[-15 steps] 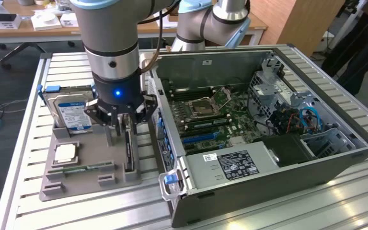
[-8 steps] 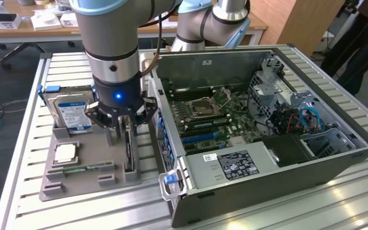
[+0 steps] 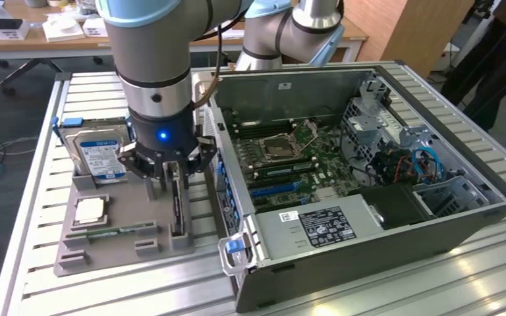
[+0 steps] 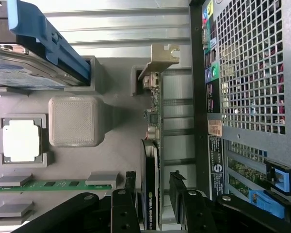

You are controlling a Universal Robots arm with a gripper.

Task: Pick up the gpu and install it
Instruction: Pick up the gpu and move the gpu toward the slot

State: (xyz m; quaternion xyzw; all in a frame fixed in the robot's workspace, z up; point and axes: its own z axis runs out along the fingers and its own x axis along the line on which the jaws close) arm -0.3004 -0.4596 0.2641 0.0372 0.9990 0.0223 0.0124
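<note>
The gripper (image 4: 153,183) hangs with its jaws partly open, one finger (image 4: 131,182) on each side of the gpu (image 4: 153,141) and neither clearly touching it. The gpu stands on edge in a slot of the grey holder (image 3: 112,247), its silvery bracket (image 4: 161,57) at the far end from the fingers. On the same holder sit a processor (image 4: 21,141), a green memory stick (image 4: 53,184) and a blue-labelled hard drive (image 3: 102,157). The open computer case (image 3: 341,158) lies just beside the holder on the slatted table (image 3: 33,197).

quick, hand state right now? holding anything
The hand is open, one finger on each side of the gpu standing on edge, not closed on it.
</note>
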